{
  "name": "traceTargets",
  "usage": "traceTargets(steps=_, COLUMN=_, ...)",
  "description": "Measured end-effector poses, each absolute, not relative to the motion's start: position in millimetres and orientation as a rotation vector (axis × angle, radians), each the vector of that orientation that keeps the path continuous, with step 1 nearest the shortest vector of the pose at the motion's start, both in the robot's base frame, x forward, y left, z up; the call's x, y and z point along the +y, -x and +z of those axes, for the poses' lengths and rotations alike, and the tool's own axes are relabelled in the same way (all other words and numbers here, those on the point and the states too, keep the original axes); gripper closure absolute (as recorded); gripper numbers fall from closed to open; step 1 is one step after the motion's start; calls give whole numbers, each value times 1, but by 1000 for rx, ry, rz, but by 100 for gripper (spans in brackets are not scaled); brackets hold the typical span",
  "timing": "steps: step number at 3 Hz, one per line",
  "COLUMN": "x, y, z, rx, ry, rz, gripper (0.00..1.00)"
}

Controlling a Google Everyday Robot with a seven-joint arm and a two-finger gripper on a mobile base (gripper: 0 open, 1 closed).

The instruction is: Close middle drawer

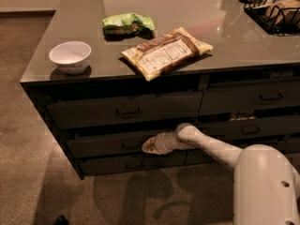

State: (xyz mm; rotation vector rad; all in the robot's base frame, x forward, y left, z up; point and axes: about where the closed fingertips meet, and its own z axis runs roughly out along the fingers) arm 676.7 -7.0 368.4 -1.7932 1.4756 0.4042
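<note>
The gripper (146, 146) is low at the front of the cabinet, pressed against the middle drawer (98, 145) of the left-hand stack. Its fingers (152, 143) are drawn together into a single tan tip with no gap between them. They hold nothing. The tip touches the drawer's flat front just right of its small dark bail handle (130, 145). The white arm (206, 146) reaches in from the lower right, nearly level. The robot's pale body (265, 186) fills the bottom right corner.

The middle drawer lies between the taller-fronted top drawer (93, 110) above it and the lowest drawer (117, 164) below it. A dark band of shadow runs along its upper edge. How far it stands out from the cabinet cannot be told.

The left stack has three drawer fronts. On the right stack two fronts with handles are plain to see, an upper one (248, 96) and one below it (262, 128); lower down the arm and body hide the rest.

On the grey surface (197, 8) stand four things:
- One white bowl (70, 56), upright near the left front corner.
- One green packet (127, 23), further back.
- One brown snack bag (165, 53) with a white label, lying flat near the front edge, well apart from the bowl.
- One black wire basket (274, 8) at the far right corner.
</note>
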Motion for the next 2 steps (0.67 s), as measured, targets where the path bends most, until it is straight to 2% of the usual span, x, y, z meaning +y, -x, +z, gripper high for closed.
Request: traceTargets(steps=2, x=-18, y=-673, z=359, rx=1447, ry=1758, rz=425, gripper=100)
